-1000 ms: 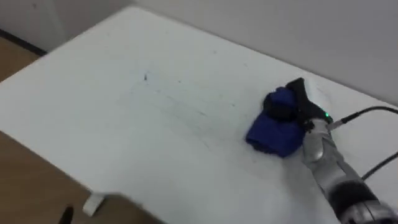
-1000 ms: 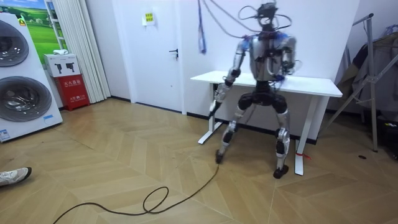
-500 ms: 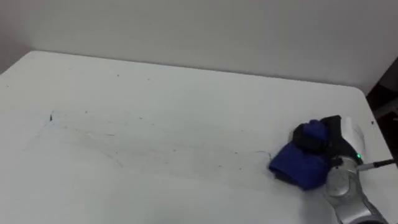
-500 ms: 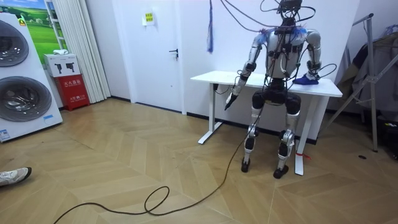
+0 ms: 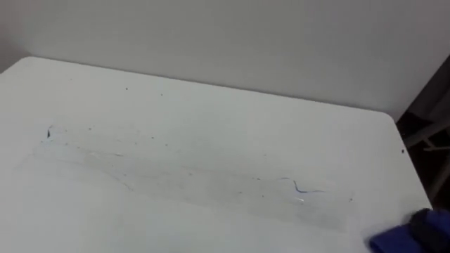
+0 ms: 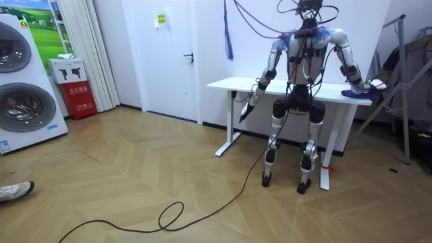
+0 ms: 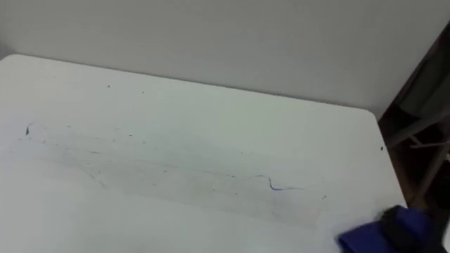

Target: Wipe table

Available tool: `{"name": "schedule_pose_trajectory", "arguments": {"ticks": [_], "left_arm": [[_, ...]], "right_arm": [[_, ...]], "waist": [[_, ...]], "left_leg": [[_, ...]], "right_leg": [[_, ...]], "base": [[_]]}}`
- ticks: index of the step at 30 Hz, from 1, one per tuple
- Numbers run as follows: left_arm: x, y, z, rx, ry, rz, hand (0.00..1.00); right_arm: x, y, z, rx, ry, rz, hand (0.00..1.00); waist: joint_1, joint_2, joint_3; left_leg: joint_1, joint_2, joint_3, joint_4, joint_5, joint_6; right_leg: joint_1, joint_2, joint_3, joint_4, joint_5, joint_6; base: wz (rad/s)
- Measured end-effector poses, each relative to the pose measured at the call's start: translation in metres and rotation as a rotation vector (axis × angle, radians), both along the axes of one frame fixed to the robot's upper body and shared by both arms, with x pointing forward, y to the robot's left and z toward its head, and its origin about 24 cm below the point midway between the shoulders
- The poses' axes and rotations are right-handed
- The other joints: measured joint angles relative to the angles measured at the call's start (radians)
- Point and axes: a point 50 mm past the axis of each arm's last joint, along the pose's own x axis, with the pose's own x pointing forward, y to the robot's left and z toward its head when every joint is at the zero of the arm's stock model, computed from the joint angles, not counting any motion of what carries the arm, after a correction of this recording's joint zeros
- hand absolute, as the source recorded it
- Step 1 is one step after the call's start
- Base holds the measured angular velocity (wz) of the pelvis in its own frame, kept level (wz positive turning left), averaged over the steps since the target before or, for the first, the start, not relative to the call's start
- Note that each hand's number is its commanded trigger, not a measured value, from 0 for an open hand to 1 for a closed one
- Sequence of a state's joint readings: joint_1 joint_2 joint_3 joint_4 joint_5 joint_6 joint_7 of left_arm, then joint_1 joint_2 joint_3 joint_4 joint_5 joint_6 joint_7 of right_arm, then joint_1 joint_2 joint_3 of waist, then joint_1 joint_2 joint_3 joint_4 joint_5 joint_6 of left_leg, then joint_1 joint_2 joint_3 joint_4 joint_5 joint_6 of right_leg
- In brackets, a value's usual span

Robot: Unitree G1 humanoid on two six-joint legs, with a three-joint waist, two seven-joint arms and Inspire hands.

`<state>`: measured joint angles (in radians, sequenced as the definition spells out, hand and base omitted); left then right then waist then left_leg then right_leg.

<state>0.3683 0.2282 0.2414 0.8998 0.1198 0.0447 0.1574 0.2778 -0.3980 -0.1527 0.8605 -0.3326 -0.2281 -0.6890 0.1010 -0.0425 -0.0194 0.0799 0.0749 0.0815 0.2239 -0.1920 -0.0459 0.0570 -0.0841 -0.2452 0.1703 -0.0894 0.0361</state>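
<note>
Soft, even light falls on the white table (image 5: pixel 211 140), the brightest area in both eye views. The wall (image 5: pixel 246 35) across the top of the frame is a duller grey. The right edge drops into dark shade, and the blue cloth (image 5: pixel 394 240) in the lower right corner looks dim. The room view is brightly lit. The wooden floor (image 6: pixel 135 182) carries a faint sheen, and soft shadow lies under the table.

Silver-grey arms and legs, silver-grey torso, black cables looping above head
</note>
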Motion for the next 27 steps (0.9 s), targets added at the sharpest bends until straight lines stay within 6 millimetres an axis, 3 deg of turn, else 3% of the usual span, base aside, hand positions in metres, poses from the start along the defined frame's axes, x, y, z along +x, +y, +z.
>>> {"name": "schedule_pose_trajectory", "arguments": {"ticks": [4,7,10,12,13,15,17,19,20,21,22,23,24,26,27], "left_arm": [[0.007,-0.005,-0.001,-0.002,-0.017,-0.017,0.00],[0.028,-0.016,-0.005,-0.021,-0.056,-0.060,0.00],[0.046,-0.026,-0.008,-0.045,-0.074,-0.124,0.00],[0.062,-0.034,-0.009,-0.062,-0.098,-0.157,0.00],[0.064,-0.036,-0.009,-0.065,-0.099,-0.170,0.00],[0.067,-0.041,-0.011,-0.076,-0.087,-0.202,0.00],[0.063,-0.042,-0.012,-0.077,-0.066,-0.197,0.00],[0.047,-0.040,-0.014,-0.075,-0.013,-0.176,0.00],[0.041,-0.040,-0.015,-0.077,0.014,-0.166,0.00],[0.038,-0.041,-0.015,-0.082,0.024,-0.161,0.00],[0.037,-0.041,-0.016,-0.083,0.026,-0.160,0.00],[0.034,-0.042,-0.016,-0.086,0.031,-0.158,0.00],[0.034,-0.043,-0.016,-0.087,0.031,-0.159,0.00],[0.036,-0.044,-0.015,-0.089,0.015,-0.164,0.00],[0.037,-0.044,-0.014,-0.090,0.008,-0.164,0.00]], "right_arm": [[0.021,0.008,-0.002,0.013,-0.022,-0.009,1.00],[0.046,0.023,0.001,-0.013,-0.005,0.081,1.00],[0.095,0.072,0.008,-0.018,0.009,0.367,1.00],[0.141,0.135,0.021,-0.029,0.000,0.691,1.00],[0.151,0.150,0.025,-0.052,0.001,0.770,1.00],[0.176,0.205,0.037,-0.062,-0.003,1.004,1.00],[0.184,0.223,0.043,-0.079,0.007,1.095,1.00],[0.188,0.226,0.046,-0.081,0.010,1.113,1.00],[0.191,0.225,0.048,-0.086,0.010,1.112,1.00],[0.191,0.224,0.047,-0.086,0.014,1.115,1.00],[0.192,0.224,0.047,-0.085,0.010,1.117,1.00],[0.190,0.223,0.045,-0.081,0.015,1.115,1.00],[0.188,0.221,0.041,-0.074,0.022,1.105,1.00],[0.186,0.216,0.037,-0.066,0.033,1.086,1.00],[0.185,0.214,0.034,-0.064,0.033,1.078,1.00]], "waist": [[-0.007,-0.001,0.0000],[0.021,0.006,0.0024],[0.069,0.008,0.0053],[0.105,0.017,0.0151],[0.112,0.020,0.0181],[0.144,0.029,0.0276],[0.174,0.031,0.0288],[0.191,0.029,0.0276],[0.194,0.027,0.0328],[0.194,0.026,0.0433],[0.194,0.026,0.0471],[0.193,0.027,0.0469],[0.191,0.027,0.0398],[0.193,0.028,0.0382],[0.198,0.029,0.0337]], "left_leg": [[0.012,-0.003,0.010,0.001,-0.001,0.003],[0.020,0.001,0.028,-0.009,-0.001,0.003],[0.020,0.003,0.021,-0.023,-0.001,0.002],[0.013,0.005,-0.006,-0.025,-0.002,-0.002],[0.011,0.006,-0.012,-0.027,-0.001,-0.004],[-0.003,0.006,-0.047,-0.035,0.004,-0.011],[-0.012,0.006,-0.073,-0.044,0.005,-0.013],[-0.012,0.005,-0.097,-0.050,0.009,-0.008],[-0.014,0.005,-0.106,-0.051,0.009,-0.008],[-0.016,0.005,-0.111,-0.051,0.009,-0.008],[-0.017,0.004,-0.112,-0.050,0.010,-0.008],[-0.015,0.003,-0.113,-0.050,0.010,-0.008],[-0.012,0.002,-0.115,-0.050,0.008,-0.008],[-0.006,-0.001,-0.117,-0.050,0.004,-0.011],[-0.005,-0.003,-0.117,-0.049,0.003,-0.010]], "right_leg": [[0.003,0.000,0.010,-0.001,0.009,0.000],[-0.012,0.017,0.054,0.001,0.020,-0.008],[-0.043,0.035,0.064,0.000,0.042,-0.026],[-0.059,0.042,0.046,0.001,0.046,-0.034],[-0.062,0.044,0.045,0.003,0.044,-0.037],[-0.070,0.052,0.038,0.003,0.035,-0.045],[-0.070,0.051,0.016,0.001,0.029,-0.045],[-0.061,0.048,-0.008,-0.001,0.026,-0.052],[-0.059,0.048,-0.017,-0.002,0.025,-0.052],[-0.058,0.048,-0.022,-0.003,0.025,-0.052],[-0.057,0.047,-0.024,-0.004,0.025,-0.053],[-0.053,0.045,-0.032,-0.004,0.024,-0.052],[-0.047,0.043,-0.034,-0.004,0.020,-0.047],[-0.038,0.039,-0.035,-0.005,0.011,-0.035],[-0.037,0.038,-0.033,-0.006,0.010,-0.034]], "base": [[-0.16],[-0.49],[-0.68],[-0.31],[0.06],[0.26],[0.38],[0.41],[0.23],[0.15],[0.06],[0.06],[0.08],[0.10],[0.04]]}}
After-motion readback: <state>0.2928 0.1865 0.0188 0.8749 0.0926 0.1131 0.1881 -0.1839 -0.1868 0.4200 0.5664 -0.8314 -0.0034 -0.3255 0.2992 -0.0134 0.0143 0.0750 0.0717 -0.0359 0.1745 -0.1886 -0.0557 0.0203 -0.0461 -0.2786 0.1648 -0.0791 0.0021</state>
